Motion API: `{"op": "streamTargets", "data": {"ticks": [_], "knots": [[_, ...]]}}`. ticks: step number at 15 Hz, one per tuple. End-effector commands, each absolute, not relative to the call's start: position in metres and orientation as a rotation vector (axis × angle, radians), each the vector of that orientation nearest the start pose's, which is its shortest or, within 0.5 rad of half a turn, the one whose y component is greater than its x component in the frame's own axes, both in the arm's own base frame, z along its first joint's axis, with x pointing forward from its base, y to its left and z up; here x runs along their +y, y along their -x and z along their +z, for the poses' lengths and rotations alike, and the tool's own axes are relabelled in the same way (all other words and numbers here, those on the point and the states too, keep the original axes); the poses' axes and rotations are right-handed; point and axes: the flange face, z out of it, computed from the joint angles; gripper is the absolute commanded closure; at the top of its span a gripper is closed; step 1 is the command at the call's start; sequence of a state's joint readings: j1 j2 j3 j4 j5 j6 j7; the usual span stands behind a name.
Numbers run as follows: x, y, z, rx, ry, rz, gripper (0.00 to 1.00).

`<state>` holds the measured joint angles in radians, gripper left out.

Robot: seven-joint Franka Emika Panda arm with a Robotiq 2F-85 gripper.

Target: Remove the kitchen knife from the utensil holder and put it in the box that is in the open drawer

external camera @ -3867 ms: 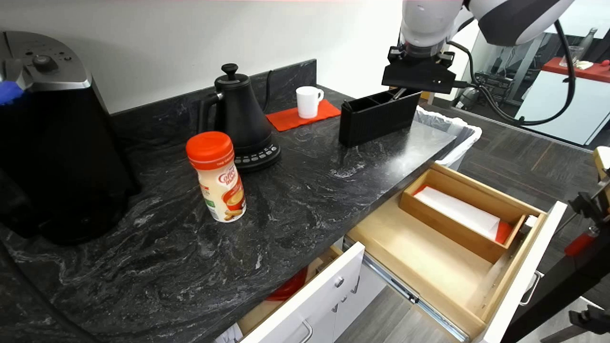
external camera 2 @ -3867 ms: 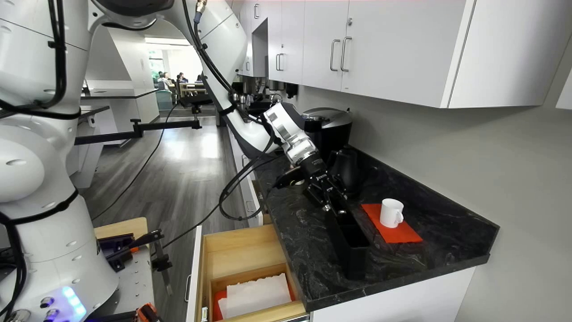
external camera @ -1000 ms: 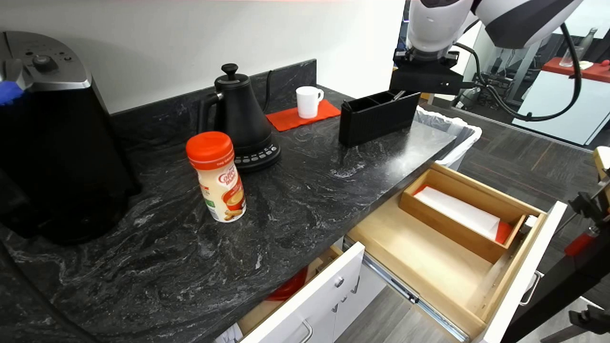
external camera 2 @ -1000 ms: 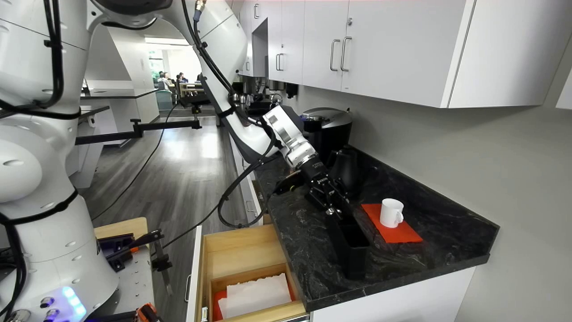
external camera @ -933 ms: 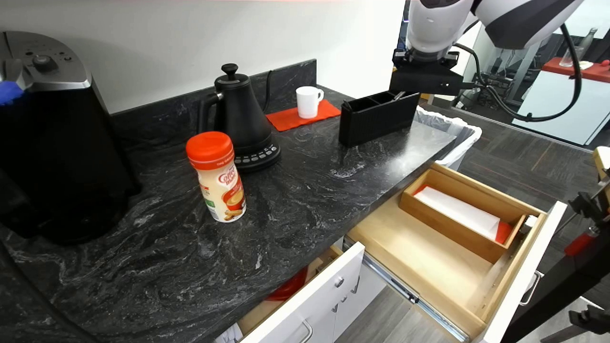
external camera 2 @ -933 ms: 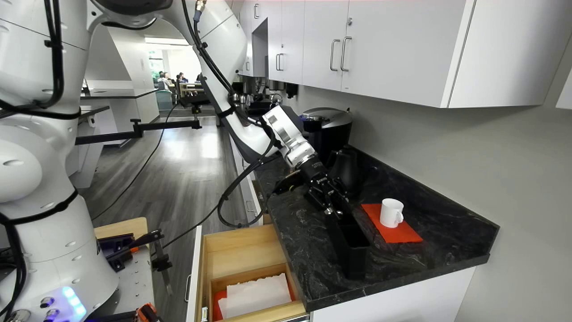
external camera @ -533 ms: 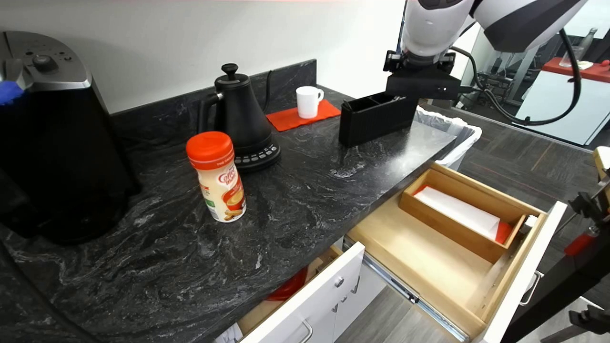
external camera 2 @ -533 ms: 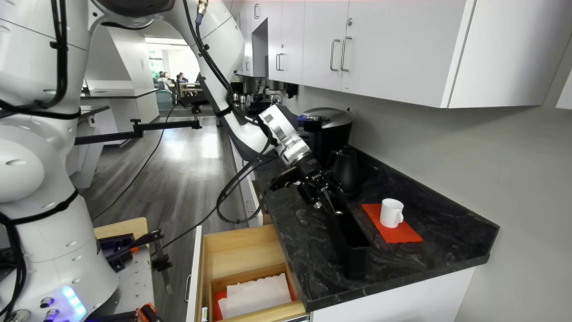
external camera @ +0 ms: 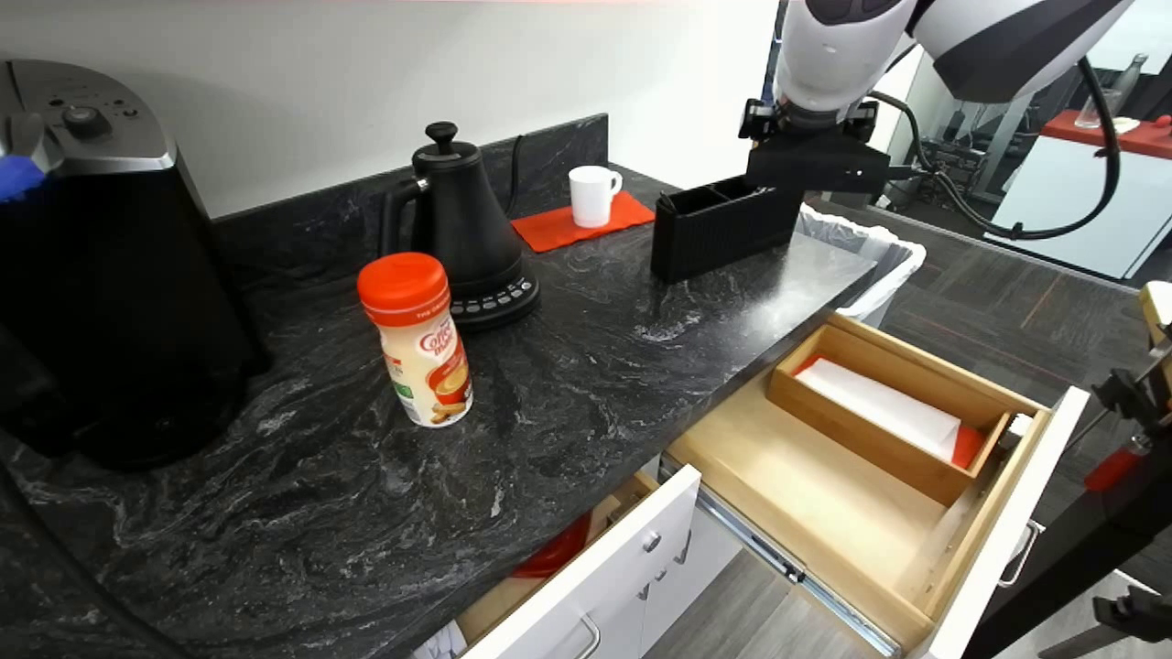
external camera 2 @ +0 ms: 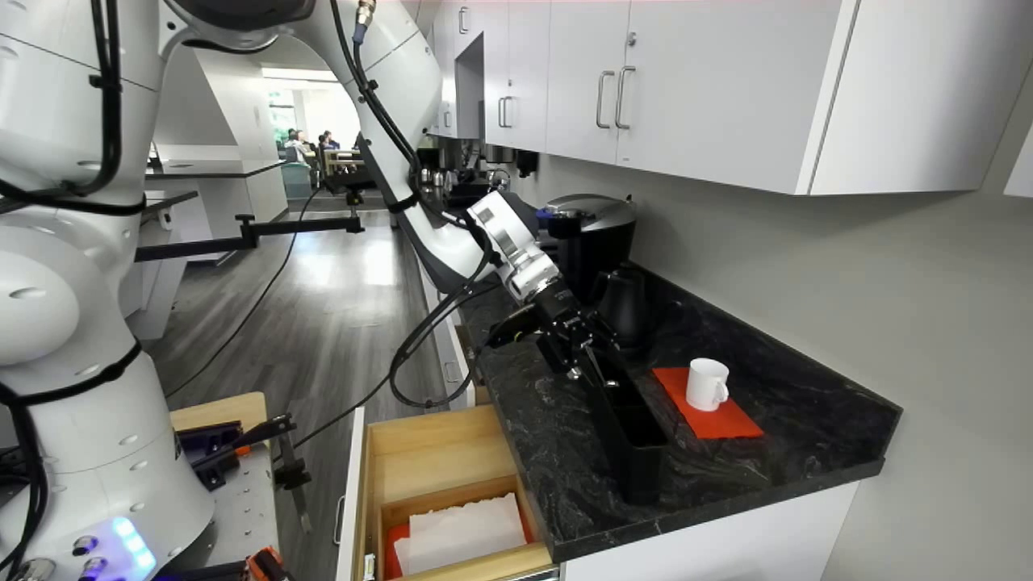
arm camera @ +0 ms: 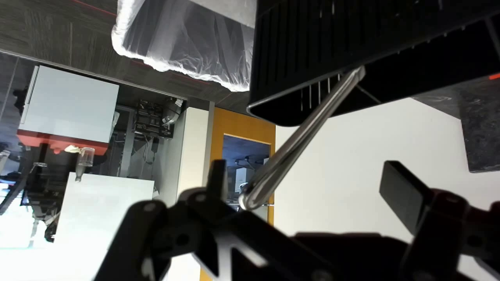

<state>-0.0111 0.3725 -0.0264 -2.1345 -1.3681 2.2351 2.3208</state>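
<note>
In the wrist view, the black two-fingered gripper has its jaws spread wide, gripping nothing; seemingly between them, nearer one dark finger than the other, runs a slim, shiny metal handle, presumably the kitchen knife's, slanting out of the black rectangular upright utensil holder. Any blade is hidden inside, and whether handle and finger touch I cannot tell. The step in hand looks like lining up the grasp: shift sideways until the handle lies midway, turn the wrist to match its slant, then pinch well below its rounded end. In an exterior view, the holder stands on the black marbled counter, above and apart from the pulled-out light-wood drawer with the white front; draw the knife out along its own lean, lest a crooked pull tip the holder. In an exterior view, the long light-wood box, lined with white paper over red, lies inside that drawer; the knife should finally go in lengthwise, let go only once it rests.
</note>
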Motion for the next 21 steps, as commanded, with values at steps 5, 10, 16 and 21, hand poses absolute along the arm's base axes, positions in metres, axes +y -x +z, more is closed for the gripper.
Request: {"op": "streamTargets", "data": {"ticks": [5,10,16,21], "knots": [[-0.06,-0.493,0.225,-1.188,-2.009,0.963,0.0],[-0.06,-0.476,0.227,-0.998,-2.153,1.109,0.0],[-0.076,-0.476,0.221,-0.818,-2.267,1.242,0.0],[-0.092,-0.475,0.216,-0.791,-2.261,1.318,0.0]]}}
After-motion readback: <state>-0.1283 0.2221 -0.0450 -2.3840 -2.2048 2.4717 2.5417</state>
